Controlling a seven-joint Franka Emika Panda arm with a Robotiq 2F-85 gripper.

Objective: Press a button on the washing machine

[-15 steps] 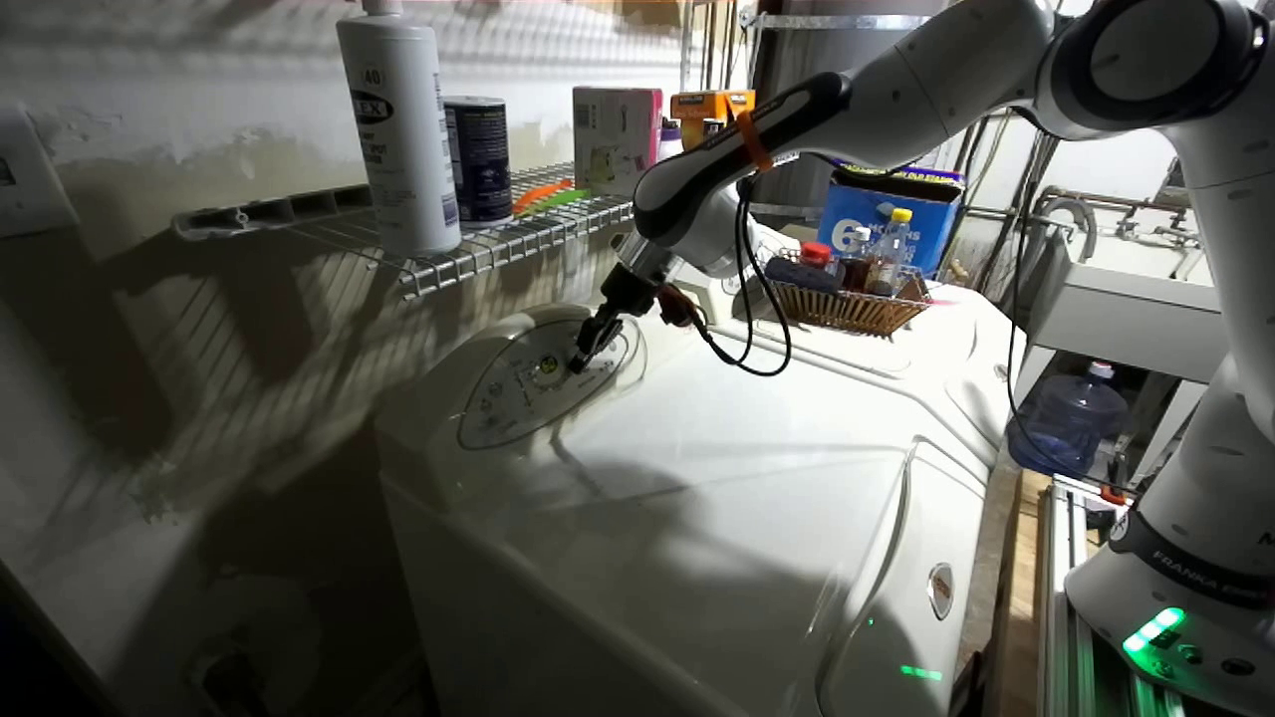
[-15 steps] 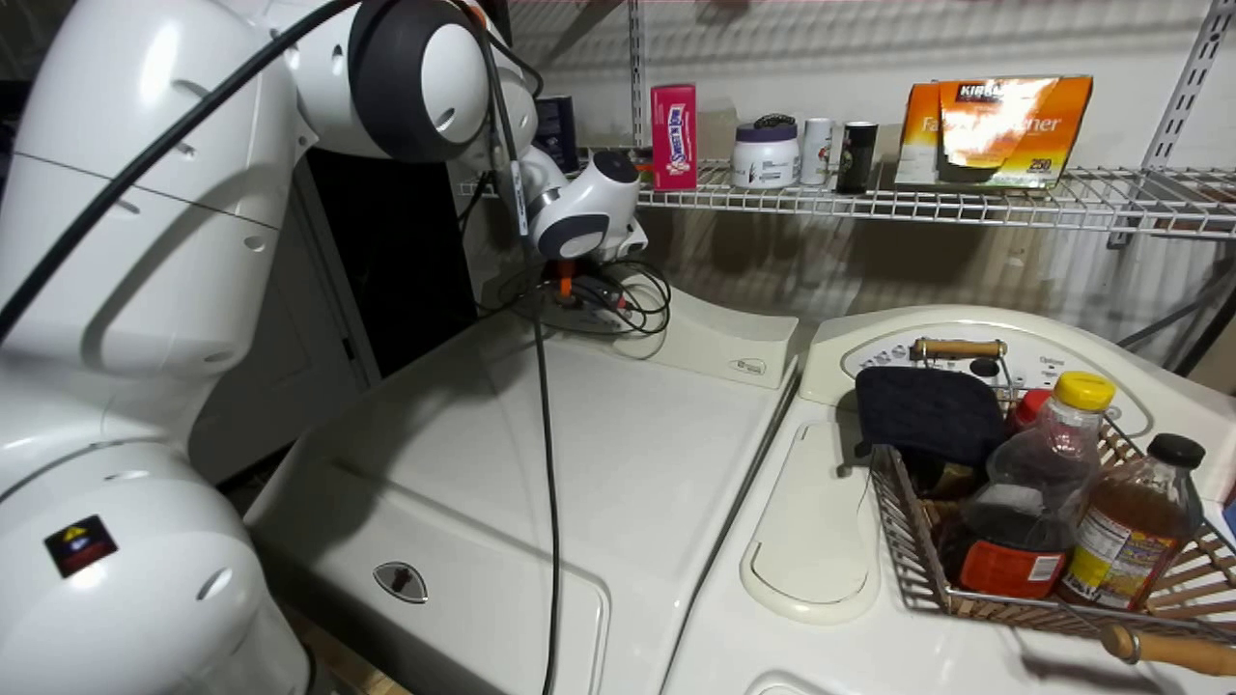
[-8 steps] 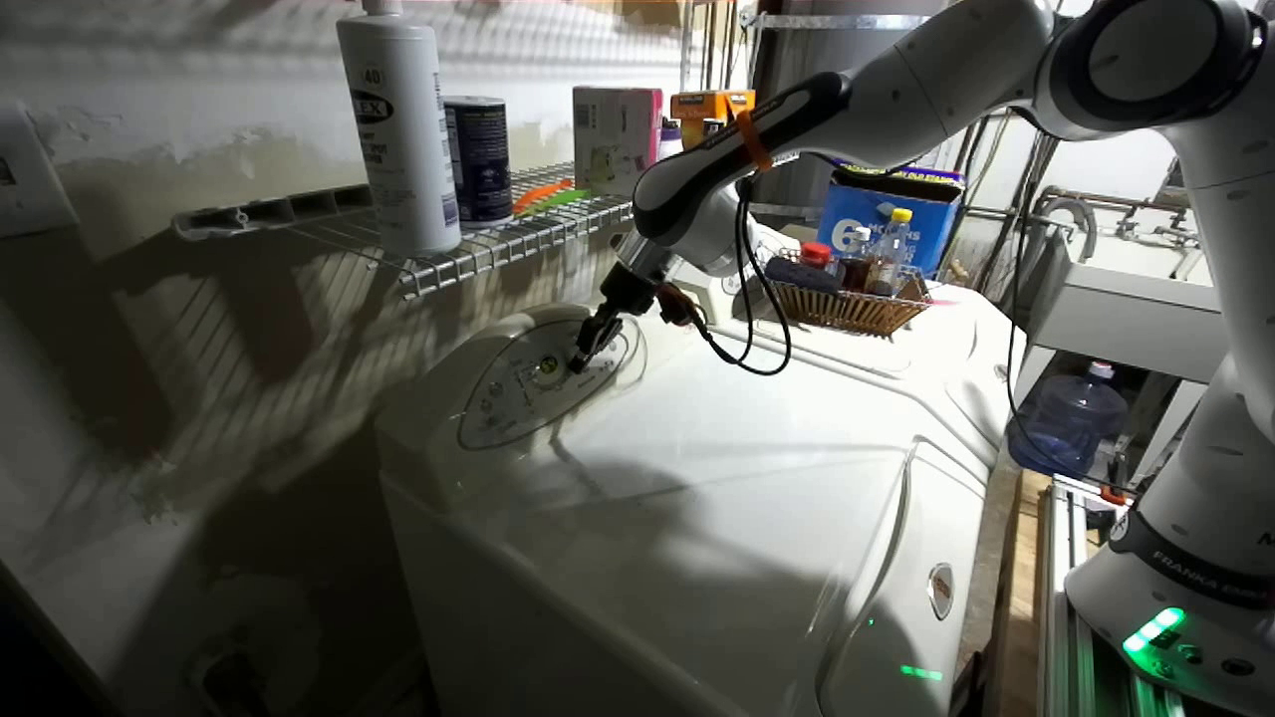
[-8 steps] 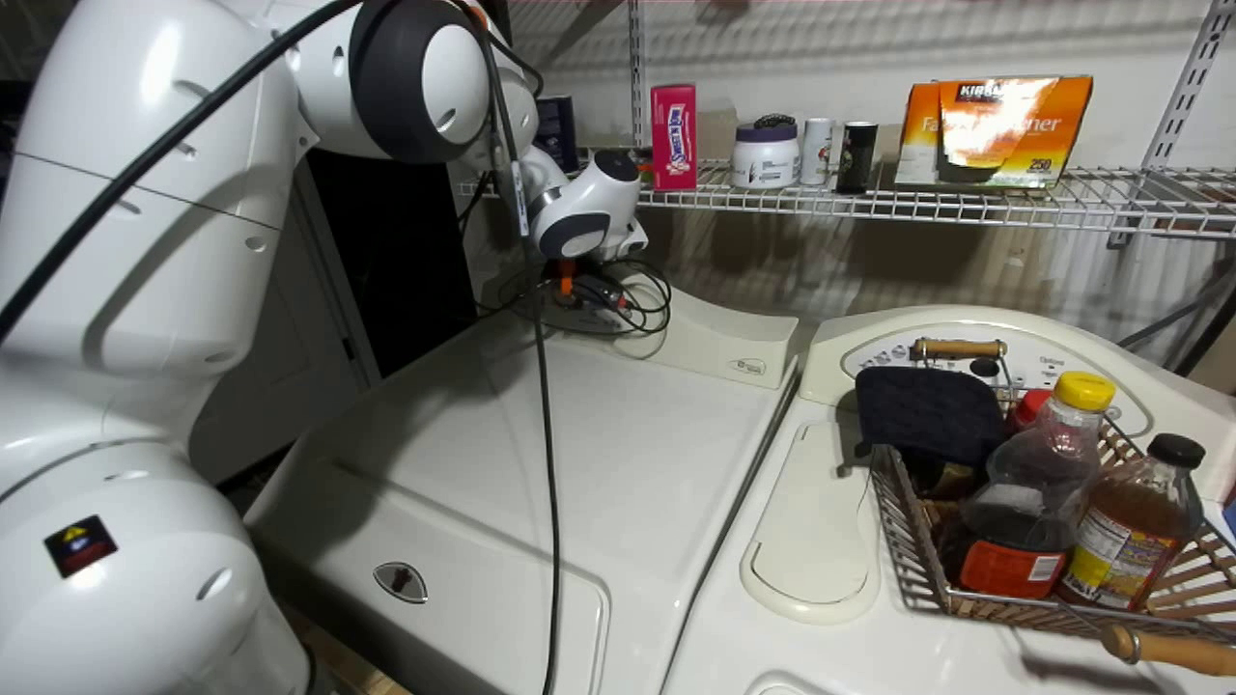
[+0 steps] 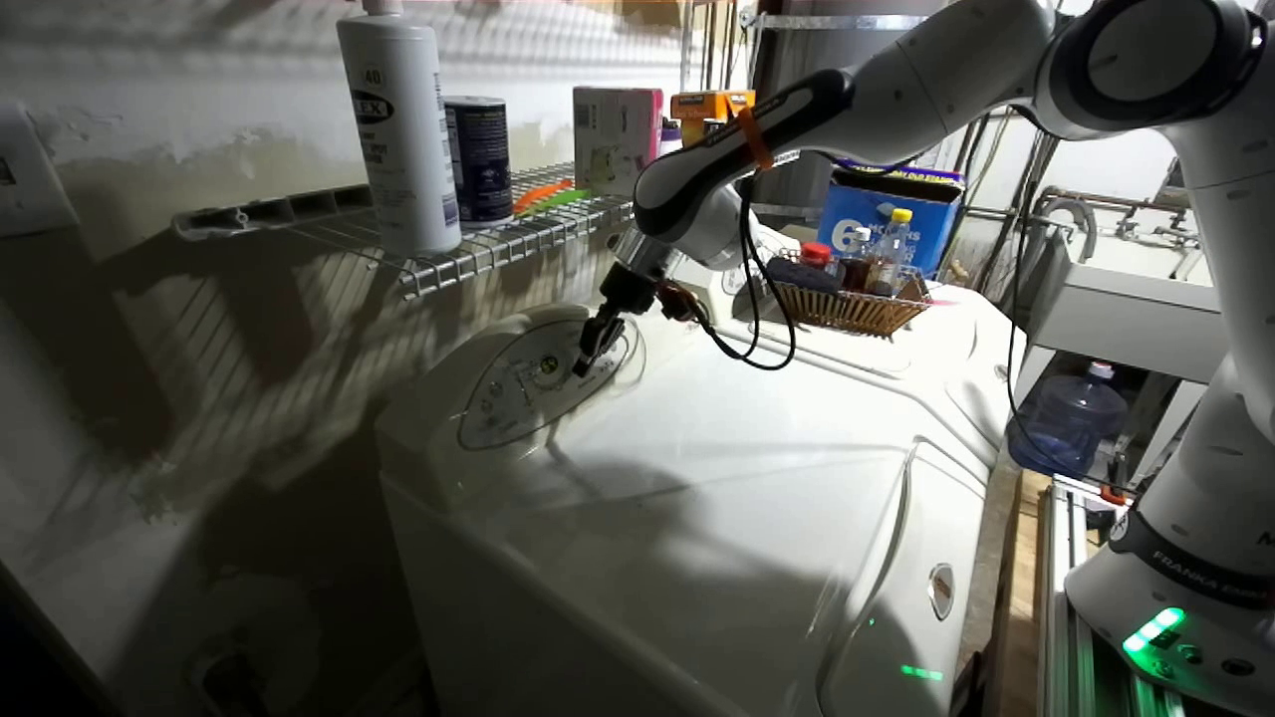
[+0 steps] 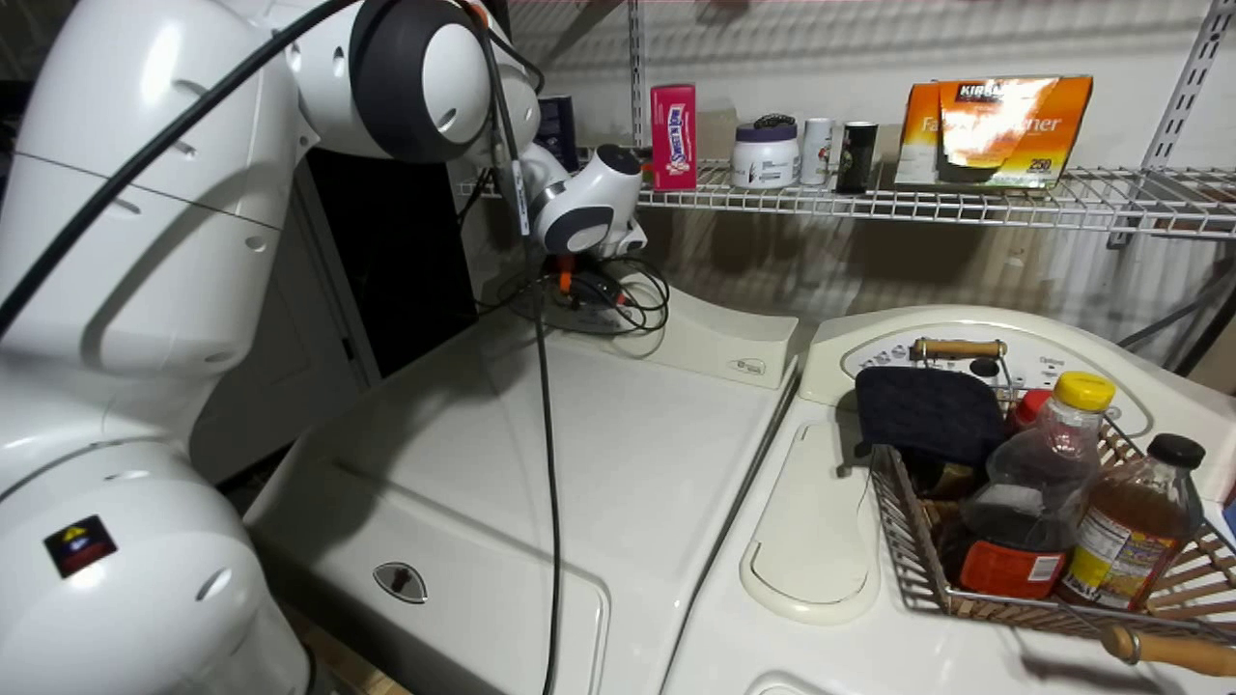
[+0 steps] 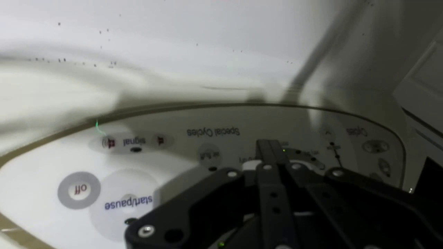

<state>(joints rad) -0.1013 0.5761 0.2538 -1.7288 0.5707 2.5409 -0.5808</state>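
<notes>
The washing machine (image 5: 717, 428) is the large glossy white appliance below my arm; it also shows in an exterior view (image 6: 599, 434). Its oval control panel (image 5: 508, 403) is at the back. In the wrist view the panel (image 7: 214, 117) fills the lower half, with lettering upside down. The off button (image 7: 79, 190) and start/pause button (image 7: 128, 205) are left of the fingers. My gripper (image 7: 270, 143) is shut and empty, its fingertips together in front of the panel's middle; contact cannot be told. A small green light shows beside the tips. My gripper (image 5: 582, 367) is mostly hidden by cables in an exterior view.
A white wire shelf (image 5: 538, 224) with a bottle (image 5: 403, 139), boxes and jars hangs above the panel. A second white appliance (image 6: 821, 521) beside the machine bears a basket (image 6: 908, 541) of bottles. Loose cables (image 5: 767, 299) hang from my wrist.
My gripper has shifted slightly to the right in an exterior view, with a small movement of the wrist and hanging cables. Nothing else visibly moved.
</notes>
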